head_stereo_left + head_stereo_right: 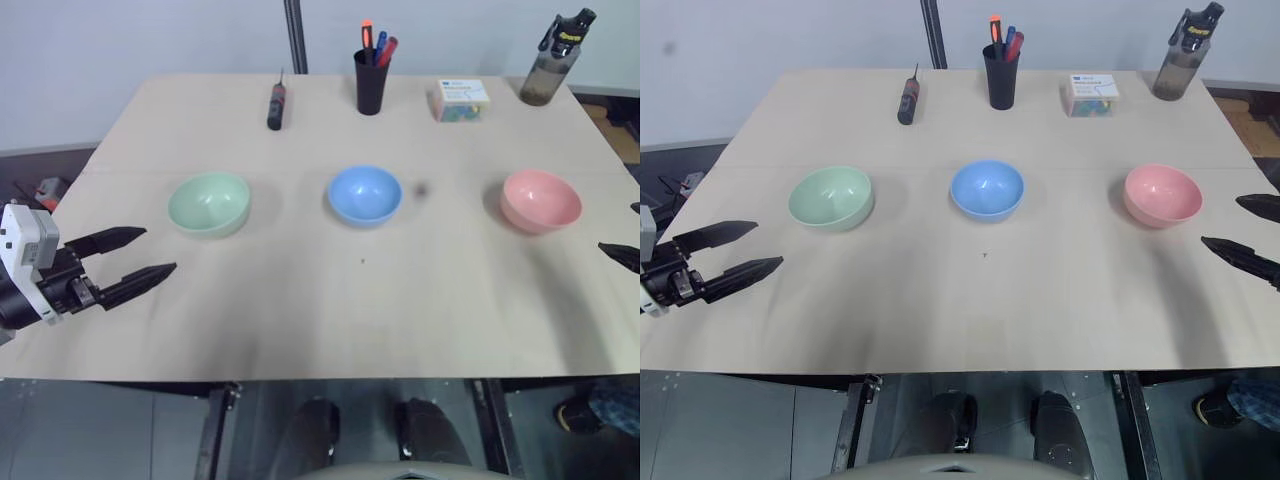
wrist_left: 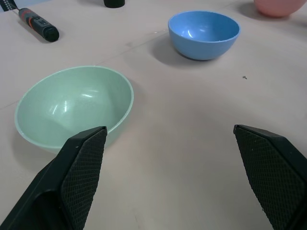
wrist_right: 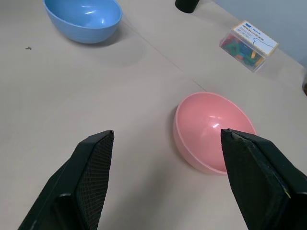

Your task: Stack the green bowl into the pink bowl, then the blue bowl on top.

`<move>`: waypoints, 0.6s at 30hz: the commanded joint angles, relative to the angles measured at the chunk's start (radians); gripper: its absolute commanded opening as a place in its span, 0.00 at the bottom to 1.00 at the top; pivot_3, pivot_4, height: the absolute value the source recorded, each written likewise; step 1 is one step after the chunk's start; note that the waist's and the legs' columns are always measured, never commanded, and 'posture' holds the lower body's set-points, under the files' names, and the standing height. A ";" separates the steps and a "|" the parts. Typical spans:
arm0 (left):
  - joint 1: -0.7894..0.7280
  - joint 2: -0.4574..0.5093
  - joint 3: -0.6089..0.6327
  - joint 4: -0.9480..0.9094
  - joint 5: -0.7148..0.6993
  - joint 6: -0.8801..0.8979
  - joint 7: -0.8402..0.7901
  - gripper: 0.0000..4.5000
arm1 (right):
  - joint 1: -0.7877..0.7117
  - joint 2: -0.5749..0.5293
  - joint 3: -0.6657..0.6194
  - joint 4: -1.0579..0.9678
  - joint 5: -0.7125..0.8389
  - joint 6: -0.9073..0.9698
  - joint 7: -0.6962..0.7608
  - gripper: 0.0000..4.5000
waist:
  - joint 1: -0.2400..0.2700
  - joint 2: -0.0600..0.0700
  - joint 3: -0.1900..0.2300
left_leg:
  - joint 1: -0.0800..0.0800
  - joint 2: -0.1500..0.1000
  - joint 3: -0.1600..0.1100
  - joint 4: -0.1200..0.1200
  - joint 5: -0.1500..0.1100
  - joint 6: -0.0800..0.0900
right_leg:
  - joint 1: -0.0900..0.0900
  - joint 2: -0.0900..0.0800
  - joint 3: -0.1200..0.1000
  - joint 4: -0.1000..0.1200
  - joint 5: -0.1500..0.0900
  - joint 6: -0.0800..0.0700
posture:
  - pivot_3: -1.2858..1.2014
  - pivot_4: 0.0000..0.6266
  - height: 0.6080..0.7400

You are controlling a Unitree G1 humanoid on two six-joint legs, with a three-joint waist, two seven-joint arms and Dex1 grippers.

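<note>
Nothing stacked yet. Blue bowl (image 1: 365,194) sits mid-table (image 1: 300,320); green bowl (image 1: 208,203) well to its left, pink bowl (image 1: 540,200) well to its right. Left gripper (image 1: 140,256) and right gripper (image 1: 1247,231): fingers spread, empty. Both stacking steps remain.

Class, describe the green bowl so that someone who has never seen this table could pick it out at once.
On the pale wooden table, three small plain bowls stand apart in a row across the middle. The green bowl is the one at the robot's left end, nearest the open left gripper. Its mint colour separates it from the blue bowl and the pink bowl.
</note>
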 commanded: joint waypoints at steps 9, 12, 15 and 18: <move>-0.177 -0.070 -0.160 -0.153 -0.071 -0.024 -0.031 1.00 | -0.129 0.030 0.220 -0.017 -0.101 0.009 -0.166 0.83 | 0.000 0.000 0.000 | -0.001 0.000 0.000 0.000 0.000 -0.001 | -0.001 -0.001 0.000 0.000 0.000 0.000 | 0.52 0.24 1.00; -0.222 -0.110 -0.240 -0.225 -0.081 -0.021 -0.019 1.00 | -0.258 0.086 0.393 0.053 -0.171 -0.003 -0.241 0.83 | -0.008 0.000 0.000 | -0.001 0.000 0.001 0.000 0.003 -0.004 | -0.002 0.000 0.000 0.000 0.000 0.000 | 0.52 0.24 1.00; -0.259 -0.138 -0.310 -0.278 -0.074 -0.021 -0.009 1.00 | -0.382 0.144 0.534 0.175 -0.276 -0.056 -0.296 0.83 | -0.005 0.000 0.000 | -0.001 -0.001 0.002 0.000 0.003 -0.005 | -0.002 0.003 0.001 0.001 0.000 0.000 | 0.52 0.24 1.00; -0.300 -0.181 -0.362 -0.303 -0.073 -0.012 0.033 1.00 | -0.513 0.209 0.660 0.362 -0.386 -0.139 -0.335 0.83 | -0.003 0.000 0.000 | -0.002 -0.001 0.002 0.000 0.003 -0.005 | -0.003 0.004 0.000 0.001 0.000 0.000 | 0.52 0.24 1.00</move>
